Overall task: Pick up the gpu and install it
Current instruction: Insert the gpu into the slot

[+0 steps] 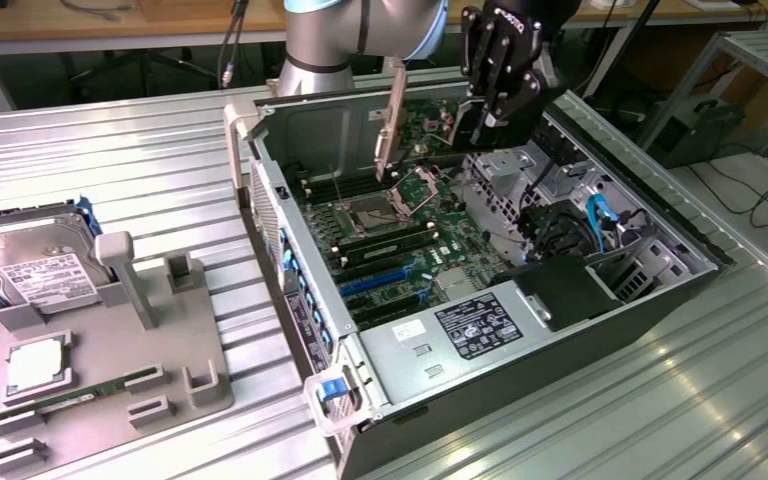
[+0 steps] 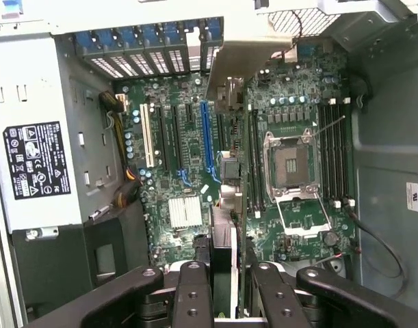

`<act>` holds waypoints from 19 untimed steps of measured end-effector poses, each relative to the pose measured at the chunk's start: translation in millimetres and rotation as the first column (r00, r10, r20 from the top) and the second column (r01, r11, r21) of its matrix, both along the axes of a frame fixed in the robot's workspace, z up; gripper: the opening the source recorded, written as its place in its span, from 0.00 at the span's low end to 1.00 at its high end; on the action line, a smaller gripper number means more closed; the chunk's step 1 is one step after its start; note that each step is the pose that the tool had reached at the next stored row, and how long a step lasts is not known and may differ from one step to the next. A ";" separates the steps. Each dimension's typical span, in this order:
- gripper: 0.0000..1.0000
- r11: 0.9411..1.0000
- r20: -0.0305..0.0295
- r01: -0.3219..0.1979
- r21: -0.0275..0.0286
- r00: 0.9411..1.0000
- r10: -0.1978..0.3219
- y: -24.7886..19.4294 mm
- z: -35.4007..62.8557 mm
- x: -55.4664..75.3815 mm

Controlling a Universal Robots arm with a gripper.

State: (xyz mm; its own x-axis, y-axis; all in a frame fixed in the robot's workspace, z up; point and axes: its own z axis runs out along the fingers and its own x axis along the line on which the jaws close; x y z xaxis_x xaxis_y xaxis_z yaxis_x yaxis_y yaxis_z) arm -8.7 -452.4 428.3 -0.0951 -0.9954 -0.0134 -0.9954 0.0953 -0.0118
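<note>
An open computer case [image 1: 307, 300] lies on its side with its motherboard [image 1: 398, 235] facing up. My gripper [image 1: 475, 128] hangs over the case's far end, shut on the gpu [image 1: 388, 125], a thin black card seen edge-on with its silvery bracket hanging toward the exterior view's left. In the wrist view the gpu [image 2: 224, 242] runs out from between my gripper's [image 2: 229, 294] fingers, bracket end far from them. It hovers above the board between the blue expansion slot [image 2: 207, 137] and the processor socket [image 2: 291, 160], clear of the board.
A grey fixture [image 1: 131, 370] on the exterior view's left holds a silver hard drive [image 1: 37, 265], a processor [image 1: 37, 365] and a green memory stick [image 1: 77, 397]. Inside the case are a labelled power supply [image 1: 478, 325], blue cables [image 1: 598, 225] and a drive cage.
</note>
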 end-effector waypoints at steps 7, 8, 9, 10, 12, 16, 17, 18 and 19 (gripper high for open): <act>0.27 1.000 0.008 0.000 -0.011 1.000 0.000 0.0 -5.4 0.0; 0.27 1.000 0.008 0.000 -0.011 1.000 0.001 0.0 -6.7 0.0; 0.27 1.000 0.008 -0.002 -0.011 1.000 0.002 0.0 -8.6 0.0; 0.27 1.000 0.008 -0.008 -0.011 1.000 0.008 0.0 -11.8 0.0; 0.27 1.000 0.008 -0.013 -0.011 1.000 0.013 0.2 -17.8 -0.1; 0.27 1.000 0.008 -0.013 -0.006 1.000 0.013 -0.1 -23.4 -1.2; 0.27 1.000 0.008 -0.013 -0.006 1.000 0.013 -0.1 -24.8 -1.2; 0.27 1.000 0.008 -0.013 -0.006 1.000 0.013 -0.1 -25.6 -1.2; 0.27 1.000 0.008 -0.013 -0.006 1.000 0.013 -0.1 -26.3 -1.3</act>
State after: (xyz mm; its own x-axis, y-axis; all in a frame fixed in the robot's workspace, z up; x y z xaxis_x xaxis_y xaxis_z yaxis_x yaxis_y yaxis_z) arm -10.0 -452.5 401.9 -0.0823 -0.9966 -0.0082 -0.9964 0.0825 -0.0201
